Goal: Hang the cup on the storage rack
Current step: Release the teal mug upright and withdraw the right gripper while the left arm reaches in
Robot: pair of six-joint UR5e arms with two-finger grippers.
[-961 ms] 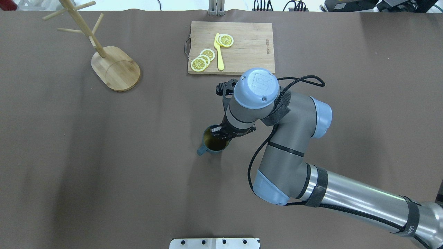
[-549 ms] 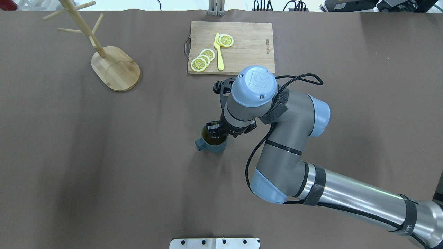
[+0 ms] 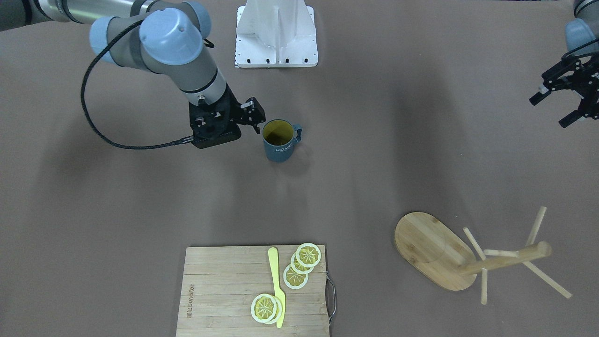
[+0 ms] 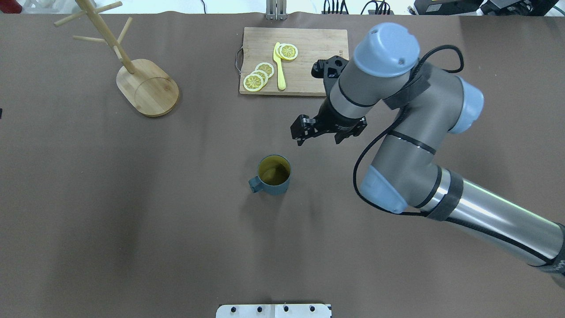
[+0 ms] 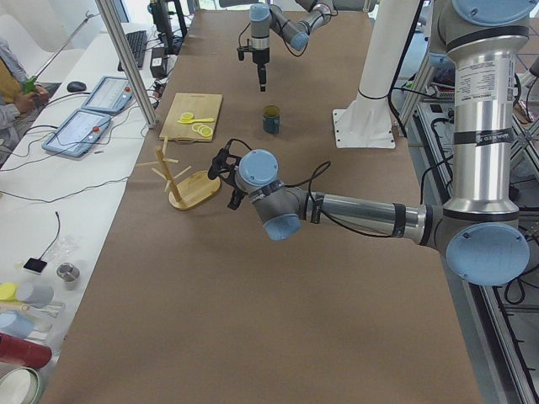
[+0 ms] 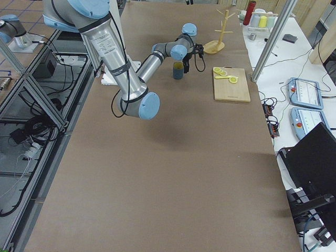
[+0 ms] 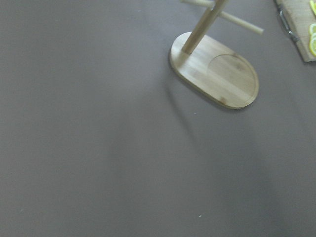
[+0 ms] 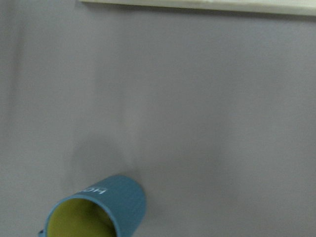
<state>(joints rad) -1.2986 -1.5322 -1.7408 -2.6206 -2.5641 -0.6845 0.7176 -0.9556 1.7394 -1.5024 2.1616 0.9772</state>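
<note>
The dark teal cup (image 4: 273, 176) with a yellow inside stands upright on the brown table, handle toward the robot's left. It also shows in the front view (image 3: 279, 139) and the right wrist view (image 8: 106, 210). My right gripper (image 4: 301, 134) is open and empty, raised up and to the right of the cup, apart from it; the front view (image 3: 255, 117) shows it beside the rim. The bamboo storage rack (image 4: 148, 87) stands at the far left with bare pegs. My left gripper (image 3: 550, 111) is open and empty, high above the table, short of the rack (image 7: 217, 69).
A wooden cutting board (image 4: 313, 66) with lemon slices (image 4: 258, 75) and a yellow knife (image 4: 279, 66) lies at the far middle, just beyond my right wrist. A white mounting plate (image 3: 276, 42) sits at the robot's side of the table.
My right gripper has let go of the cup's rim, opened, and risen away toward the cutting board. The cup stays upright on the table.
</note>
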